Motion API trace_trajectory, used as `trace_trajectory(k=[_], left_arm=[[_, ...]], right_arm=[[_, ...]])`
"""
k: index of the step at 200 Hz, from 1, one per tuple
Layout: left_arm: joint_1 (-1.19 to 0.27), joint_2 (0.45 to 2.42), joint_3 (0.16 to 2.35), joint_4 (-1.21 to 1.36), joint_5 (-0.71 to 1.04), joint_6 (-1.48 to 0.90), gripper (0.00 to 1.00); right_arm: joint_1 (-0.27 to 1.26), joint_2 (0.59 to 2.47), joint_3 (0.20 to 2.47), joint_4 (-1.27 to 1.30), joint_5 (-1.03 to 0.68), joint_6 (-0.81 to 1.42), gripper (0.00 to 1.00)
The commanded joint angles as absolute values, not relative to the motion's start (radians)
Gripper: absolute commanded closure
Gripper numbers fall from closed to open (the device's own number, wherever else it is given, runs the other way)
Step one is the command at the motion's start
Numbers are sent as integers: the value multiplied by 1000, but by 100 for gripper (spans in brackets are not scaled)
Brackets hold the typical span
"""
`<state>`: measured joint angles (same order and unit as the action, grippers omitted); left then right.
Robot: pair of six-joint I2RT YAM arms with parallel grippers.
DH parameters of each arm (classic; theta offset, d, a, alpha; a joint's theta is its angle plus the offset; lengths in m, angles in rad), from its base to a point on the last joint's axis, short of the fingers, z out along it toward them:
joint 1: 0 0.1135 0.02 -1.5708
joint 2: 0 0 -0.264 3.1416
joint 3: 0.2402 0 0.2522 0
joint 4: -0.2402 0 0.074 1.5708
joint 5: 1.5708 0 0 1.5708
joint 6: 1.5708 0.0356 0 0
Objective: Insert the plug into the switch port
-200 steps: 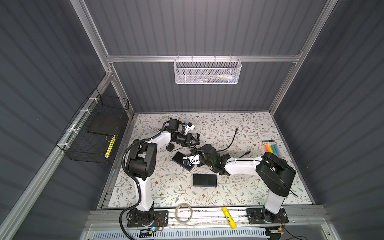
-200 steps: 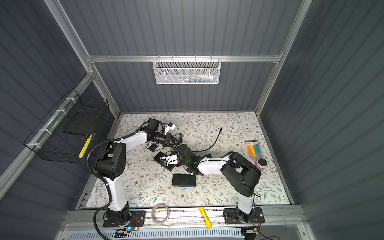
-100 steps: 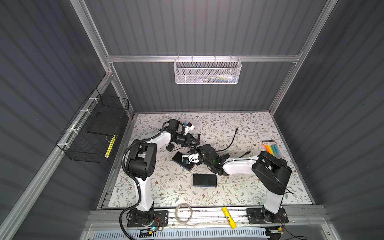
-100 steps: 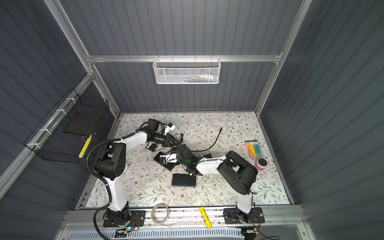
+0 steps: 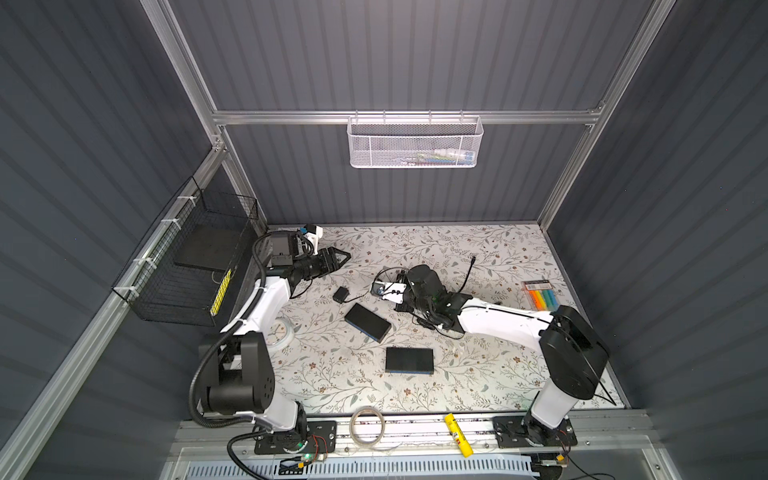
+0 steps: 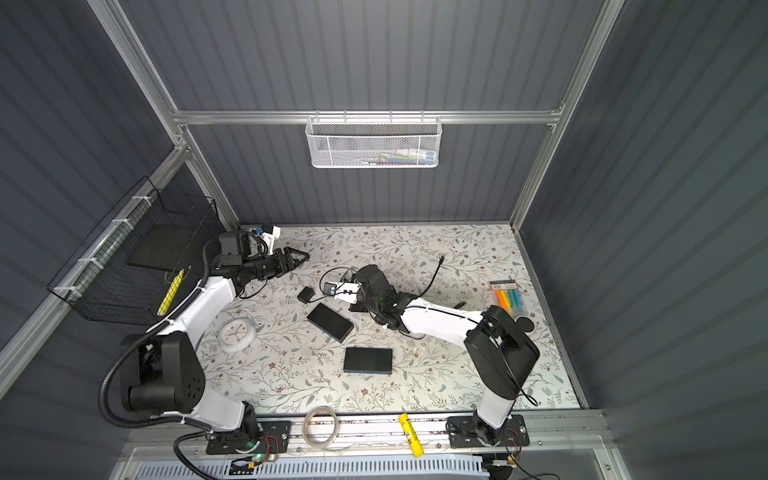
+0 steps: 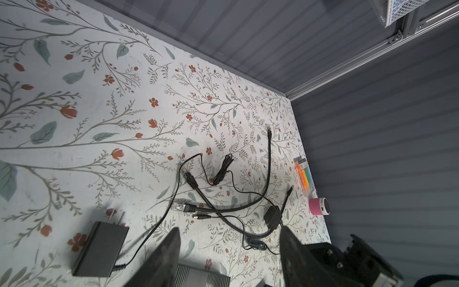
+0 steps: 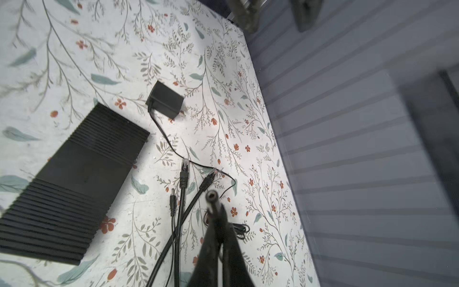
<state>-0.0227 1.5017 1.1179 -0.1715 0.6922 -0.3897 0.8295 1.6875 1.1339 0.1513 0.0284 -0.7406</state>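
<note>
A: What is taking up the most room?

B: A white desk [image 5: 478, 374] printed with leafy branches and small red flowers is filling the floor of a grey-walled booth. Two white-and-black robot arms are reaching over it from the near edge: the left arm [image 5: 268, 297] toward the back left corner, the right arm [image 5: 503, 326] toward the middle.

A: What is lying on it?

B: A black ribbed rectangular switch box [image 5: 367, 327] is lying flat and angled near the middle, and a second black rectangular box [image 5: 409, 360] is lying just in front of it. A small black cube-shaped power adapter [image 5: 340, 294] is resting close behind the angled box. Two black network cable ends [image 8: 184, 171] with clear clips are lying side by side on the desk.

A: What are the jaws doing?

B: The left jaws are standing wide open above the desk. The right jaws are pinching shut on a small black round barrel plug [image 8: 211, 196], holding it over the cable ends and apart from the switch box.
</note>
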Motion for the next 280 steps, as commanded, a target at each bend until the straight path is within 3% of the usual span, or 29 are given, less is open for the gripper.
trace_trajectory(k=[1,38,75,209,240,280], left_arm=[[-21,1467,1061,-192,680,-378,38],[-80,1427,982,-175,742,-352,41],[-210,1397,952,-142,737,-359,42],[-277,1452,884,31,805,-447,49],[-298,1498,894,57,792,-456,53],[-306,1523,907,66,788,-460,67]], right_arm=[[803,1647,1160,-92,-118,-518,100],[777,1648,1165,-144,-245,-351,100],[772,1719,1238,-215,-260,-303,100],[744,1816,1330,-198,-374,-154,100],[746,1815,1330,-189,-405,-140,100],[746,1812,1328,-184,-411,-132,100]])
